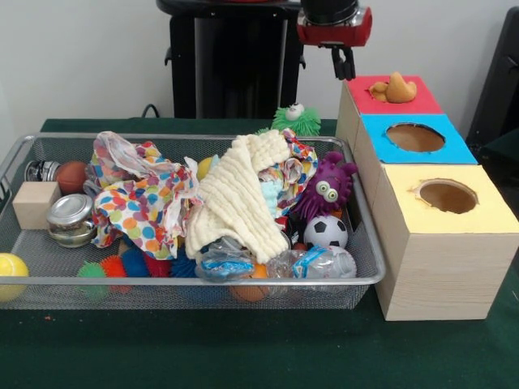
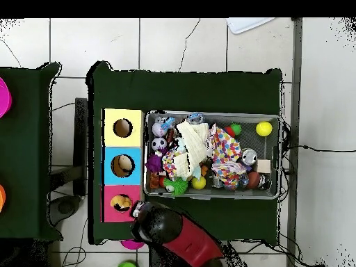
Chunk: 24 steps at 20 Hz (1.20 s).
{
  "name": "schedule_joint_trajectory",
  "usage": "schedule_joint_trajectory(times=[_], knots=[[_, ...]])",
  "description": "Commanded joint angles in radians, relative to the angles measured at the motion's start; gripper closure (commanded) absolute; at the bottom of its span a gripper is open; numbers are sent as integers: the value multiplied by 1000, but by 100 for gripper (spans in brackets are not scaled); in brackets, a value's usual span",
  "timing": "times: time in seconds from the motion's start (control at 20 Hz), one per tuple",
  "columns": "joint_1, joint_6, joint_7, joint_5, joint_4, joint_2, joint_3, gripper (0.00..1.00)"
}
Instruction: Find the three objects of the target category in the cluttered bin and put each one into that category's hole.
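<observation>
Up at the far right, the red-and-black gripper [image 1: 344,63] hangs beside the red box [image 1: 413,104], where a tan toy [image 1: 392,89] rests; its jaw state I cannot tell.

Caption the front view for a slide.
Gripper hovers beside the red box holding an orange toy, beside a cluttered mesh bin.

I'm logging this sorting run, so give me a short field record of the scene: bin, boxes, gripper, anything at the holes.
bin: wire mesh tray, heaped with clutter
on top of heap: cream cloth and polka-dot cloth
visible toys: purple monster, soccer ball, yellow ball, wooden block
boxes: red box, blue box, yellow box, in a row beside the bin
red box hole: tan toy sitting in it
blue and yellow holes: look empty in the front view
gripper: above the table beside the red box, holding nothing; fingers' state unclear
</observation>
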Motion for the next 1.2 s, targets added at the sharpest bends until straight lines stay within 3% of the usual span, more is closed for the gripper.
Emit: schedule_joint_trajectory(times=[0.05, 0.4, 0.9, 1.2], knots=[[48, 129, 352, 94, -101, -40, 9, 100], [85, 148, 400, 134, -112, -49, 7, 100], [89, 140, 415, 122, -146, -24, 10, 100], [62, 49, 382, 163, -103, -6, 67, 100]])
